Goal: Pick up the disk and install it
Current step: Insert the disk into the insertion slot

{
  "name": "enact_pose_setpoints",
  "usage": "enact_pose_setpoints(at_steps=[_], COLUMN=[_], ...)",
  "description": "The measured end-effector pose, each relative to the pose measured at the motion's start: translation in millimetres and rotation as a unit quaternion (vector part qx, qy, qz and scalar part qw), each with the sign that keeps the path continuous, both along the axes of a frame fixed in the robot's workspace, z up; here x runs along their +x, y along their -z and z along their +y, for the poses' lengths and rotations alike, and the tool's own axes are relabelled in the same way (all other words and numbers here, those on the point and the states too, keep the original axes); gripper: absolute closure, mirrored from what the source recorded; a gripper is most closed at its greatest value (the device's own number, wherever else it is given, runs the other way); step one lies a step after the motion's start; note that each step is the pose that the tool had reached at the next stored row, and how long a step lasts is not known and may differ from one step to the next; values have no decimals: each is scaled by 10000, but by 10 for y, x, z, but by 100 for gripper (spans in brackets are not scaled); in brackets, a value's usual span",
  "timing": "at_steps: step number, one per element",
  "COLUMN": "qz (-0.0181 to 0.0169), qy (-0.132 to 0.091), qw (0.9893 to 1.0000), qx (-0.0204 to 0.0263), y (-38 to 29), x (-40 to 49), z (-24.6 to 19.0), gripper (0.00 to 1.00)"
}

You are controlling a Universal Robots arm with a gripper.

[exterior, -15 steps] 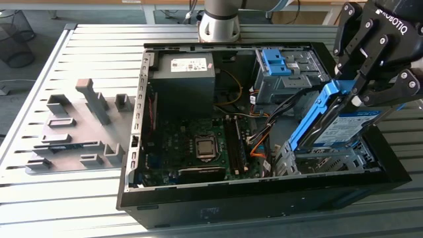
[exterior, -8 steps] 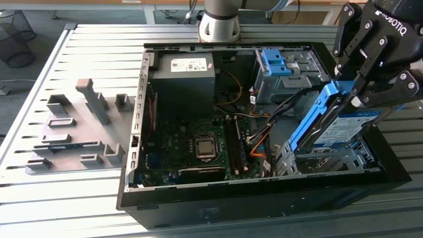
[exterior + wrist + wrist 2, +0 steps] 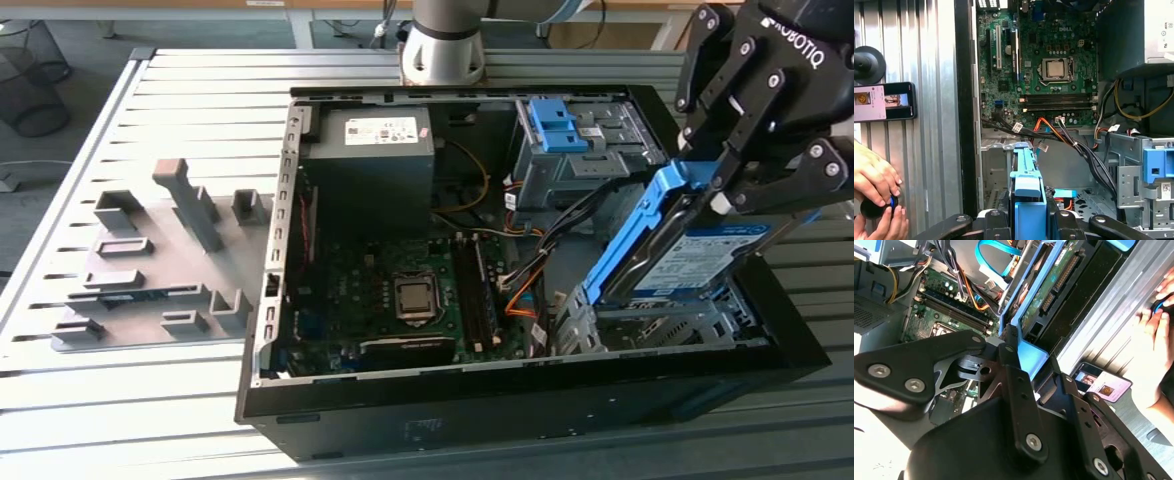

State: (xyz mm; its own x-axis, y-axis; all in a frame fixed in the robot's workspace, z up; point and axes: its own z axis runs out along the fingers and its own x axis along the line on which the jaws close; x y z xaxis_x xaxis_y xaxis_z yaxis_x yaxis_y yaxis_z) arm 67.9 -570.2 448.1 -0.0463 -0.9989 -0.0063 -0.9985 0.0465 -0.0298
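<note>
Disk point(image 3: 683, 258) checked, case open. Exterior view, left to right: grey fixture block point(image 3: 147, 260) sits on slatted table point(image 3: 200, 90), well apart from the work. Computer case point(image 3: 534, 400) lies on its side w/ panel off, so bays are reachable from above; grey power box point(image 3: 374, 150) and circuit board point(image 3: 387, 285) inside. Spare blue bracket point(image 3: 561, 125) in far bay. At right, claw point(image 3: 721, 195) is clamped on disk's upper end, leaving lower end free. Disk tilted, lower edge at metal cage point(image 3: 667, 325). Judged: insertion under way, not yet seated.
</note>
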Motion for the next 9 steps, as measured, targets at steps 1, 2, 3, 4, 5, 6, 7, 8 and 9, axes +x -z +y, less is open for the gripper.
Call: enact_pose_setpoints(at_steps=[1,2,3,4,5,6,7,8,9], qz=[0,0,0,0,0,0,0,0,0], qy=[0,0,0,0,0,0,0,0,0], qw=[10000,10000,10000,10000,10000,10000,10000,10000,10000], qx=[-1,1,0,1,0,1,1,1,0], y=[4,13,21,29,38,47,55,63,71], x=[0,0,0,0,0,0,0,0,0], z=[0,0,0,0,0,0,0,0,0], gripper=[64,64,64,64,64,64,64,64,64])
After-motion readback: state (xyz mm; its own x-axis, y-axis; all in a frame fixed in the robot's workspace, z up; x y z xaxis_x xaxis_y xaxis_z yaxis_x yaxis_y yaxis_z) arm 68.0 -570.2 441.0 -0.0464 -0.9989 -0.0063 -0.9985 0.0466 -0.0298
